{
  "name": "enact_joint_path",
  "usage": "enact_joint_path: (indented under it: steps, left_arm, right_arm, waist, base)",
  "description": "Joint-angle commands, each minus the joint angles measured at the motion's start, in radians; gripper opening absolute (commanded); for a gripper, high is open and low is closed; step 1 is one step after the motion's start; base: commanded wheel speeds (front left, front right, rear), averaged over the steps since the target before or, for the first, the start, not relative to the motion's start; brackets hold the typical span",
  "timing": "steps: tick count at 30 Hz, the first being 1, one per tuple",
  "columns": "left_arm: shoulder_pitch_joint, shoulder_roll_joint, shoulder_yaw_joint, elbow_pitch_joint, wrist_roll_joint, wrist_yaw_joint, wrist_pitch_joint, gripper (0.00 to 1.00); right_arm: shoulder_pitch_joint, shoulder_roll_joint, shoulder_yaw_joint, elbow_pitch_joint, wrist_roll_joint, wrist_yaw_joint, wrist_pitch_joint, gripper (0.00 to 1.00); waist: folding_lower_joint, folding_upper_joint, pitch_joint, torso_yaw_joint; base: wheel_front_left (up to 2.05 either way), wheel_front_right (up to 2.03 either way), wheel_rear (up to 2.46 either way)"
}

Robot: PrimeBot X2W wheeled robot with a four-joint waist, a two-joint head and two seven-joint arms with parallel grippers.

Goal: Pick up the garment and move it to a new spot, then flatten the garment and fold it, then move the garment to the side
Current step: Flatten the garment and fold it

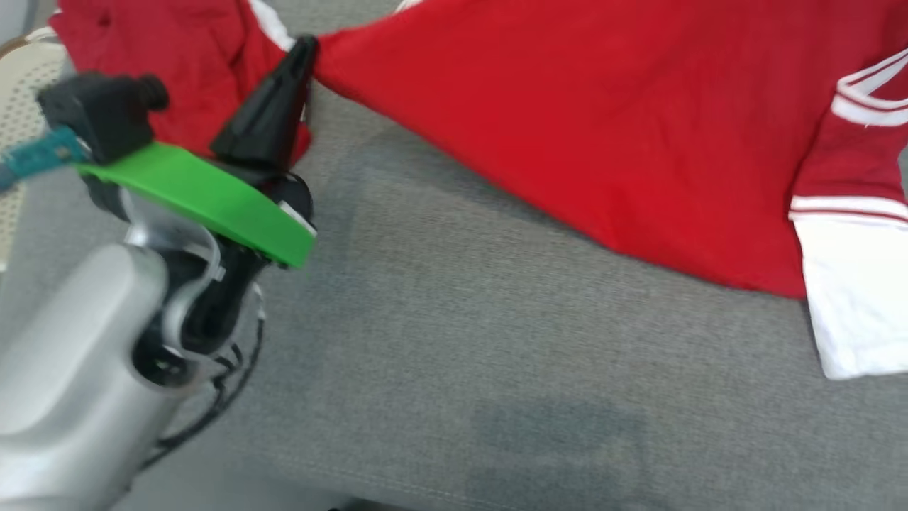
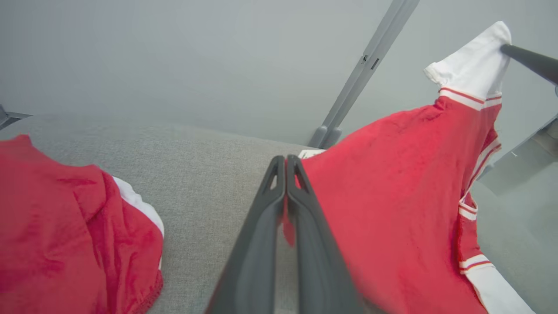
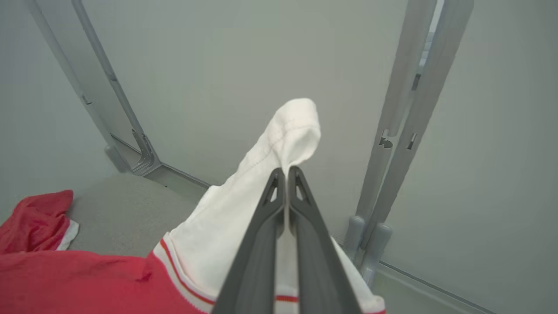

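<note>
Grey cloth covers the table [image 1: 461, 341], and most of it lies bare in front of the robot. A second bunch of red cloth with a white stripe [image 1: 177, 50] sits at the far left, just behind the left arm [image 1: 64, 355]; whether it belongs to the same piece cannot be told. A pale perforated surface [image 1: 21, 92] shows at the left edge of the head view. Behind the table stand grey metal frame posts [image 3: 405, 131] against a plain pale wall [image 2: 174, 52]. Nothing lies between the two arms except the red garment [image 1: 603, 142] itself, which hangs stretched between them above the table, its white sleeve [image 1: 858, 312] drooping at the right. The left arm reaches forward and up, a green plate [image 1: 206, 199] on its wrist, with the left fingers [image 2: 257, 244] pressed together; these left jaws are closed on a red edge of the garment. The right fingers [image 3: 257, 253] are likewise pressed together, the right jaws pinching the white cuff [image 3: 287, 131], held high before the wall.
</note>
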Motion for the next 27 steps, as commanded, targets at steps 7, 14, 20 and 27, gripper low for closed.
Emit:
enact_joint_path:
  steps: [7, 14, 20, 27]
  left_arm:
    - [-0.260, 0.050, 0.056, 0.036, -0.022, 0.011, 0.155, 0.00]
    - [-0.600, -0.009, 0.072, 0.332, 0.031, -0.036, 0.191, 0.00]
    - [-0.861, -0.090, 0.050, 0.583, 0.143, -0.117, 0.060, 0.00]
    - [-1.033, -0.180, 0.047, 0.774, 0.248, -0.220, -0.235, 0.00]
  right_arm:
    - [-0.127, 0.104, -0.107, 0.096, -0.096, 0.000, 0.006, 0.00]
    - [-0.347, 0.318, -0.216, 0.337, -0.332, 0.000, -0.179, 0.00]
    - [-0.535, 0.460, -0.345, 0.514, -0.515, 0.000, -0.386, 0.00]
    - [-0.675, 0.539, -0.315, 0.597, -0.606, 0.000, -0.518, 0.00]
  waist:
    - [0.0001, -0.0001, 0.056, -0.131]
    - [0.0001, -0.0001, 0.099, -0.173]
    - [0.0001, -0.0001, 0.128, -0.174]
    - [0.0001, -0.0001, 0.200, -0.184]
  base:
    - [0.00, 0.00, 0.00]
    - [0.00, 0.00, 0.00]
    - [0.00, 0.00, 0.00]
    - [0.00, 0.00, 0.00]
